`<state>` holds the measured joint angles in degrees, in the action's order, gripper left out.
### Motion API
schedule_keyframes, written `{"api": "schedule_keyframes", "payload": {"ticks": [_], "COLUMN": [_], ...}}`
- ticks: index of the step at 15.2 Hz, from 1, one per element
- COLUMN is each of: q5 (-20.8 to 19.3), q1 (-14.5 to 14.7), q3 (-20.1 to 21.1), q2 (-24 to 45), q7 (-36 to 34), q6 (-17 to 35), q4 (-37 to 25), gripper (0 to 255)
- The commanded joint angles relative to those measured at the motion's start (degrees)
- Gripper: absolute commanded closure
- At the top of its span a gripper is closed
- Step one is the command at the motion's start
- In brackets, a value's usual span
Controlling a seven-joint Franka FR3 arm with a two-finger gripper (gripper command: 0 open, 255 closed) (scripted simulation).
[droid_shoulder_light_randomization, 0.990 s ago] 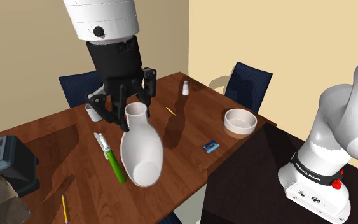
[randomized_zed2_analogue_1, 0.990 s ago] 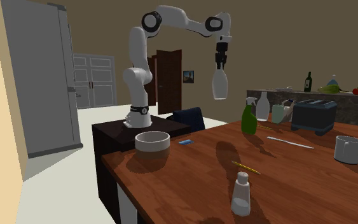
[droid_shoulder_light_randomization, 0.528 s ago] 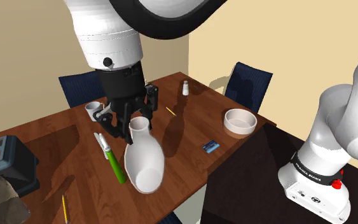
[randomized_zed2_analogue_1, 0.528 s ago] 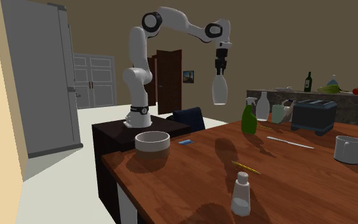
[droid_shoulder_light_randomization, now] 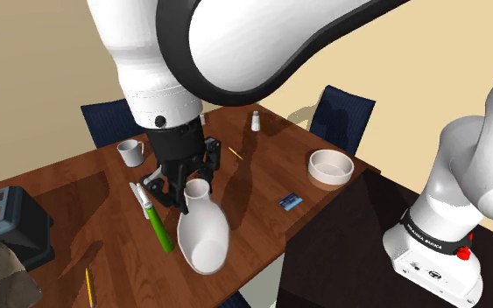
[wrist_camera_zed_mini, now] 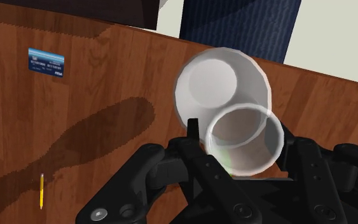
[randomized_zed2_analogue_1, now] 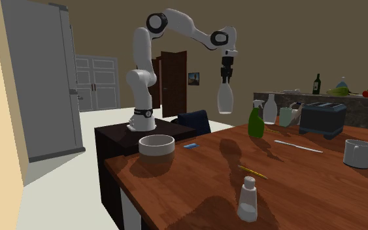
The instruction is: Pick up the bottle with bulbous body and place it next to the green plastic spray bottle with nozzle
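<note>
The white bottle with a bulbous body [droid_shoulder_light_randomization: 203,238] hangs by its neck above the wooden table [droid_shoulder_light_randomization: 244,179], with my black gripper [droid_shoulder_light_randomization: 190,186] shut on it. In the second exterior view the bottle [randomized_zed2_analogue_1: 225,98] hangs well above the table, left of the green spray bottle [randomized_zed2_analogue_1: 255,123]. The green spray bottle [droid_shoulder_light_randomization: 159,229] with its white nozzle stands just to the shoulder view's left of the held bottle. In the wrist view the gripper [wrist_camera_zed_mini: 241,139] clasps the neck below the bottle's open mouth, with the round body [wrist_camera_zed_mini: 222,86] beyond it.
A white bowl [droid_shoulder_light_randomization: 330,166] sits near the table's right corner, with a blue card [droid_shoulder_light_randomization: 290,201] beside it. A mug [droid_shoulder_light_randomization: 130,152], a small white shaker [droid_shoulder_light_randomization: 256,120] and a pencil [droid_shoulder_light_randomization: 234,152] lie farther back. A toaster [droid_shoulder_light_randomization: 3,223] stands at the left. Dark blue chairs [droid_shoulder_light_randomization: 341,109] flank the table.
The arm has carried the bottle lower and toward the table's near edge in the shoulder view, a little rightward in the second exterior view. The grip has not changed.
</note>
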<state>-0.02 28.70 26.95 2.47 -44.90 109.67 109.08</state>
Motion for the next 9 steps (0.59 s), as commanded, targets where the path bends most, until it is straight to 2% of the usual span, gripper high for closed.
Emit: {"api": "schedule_keyframes", "payload": {"ticks": [1, 9], "q5": [-0.2, -1.2], "q1": [0.0, 0.2], "q3": [0.0, 0.0], "q2": [0.5, 2.4], "q7": [-0.1, -0.8], "q6": [1.5, 7.4], "q4": [1.0, 5.1], "gripper": [255, 255]}}
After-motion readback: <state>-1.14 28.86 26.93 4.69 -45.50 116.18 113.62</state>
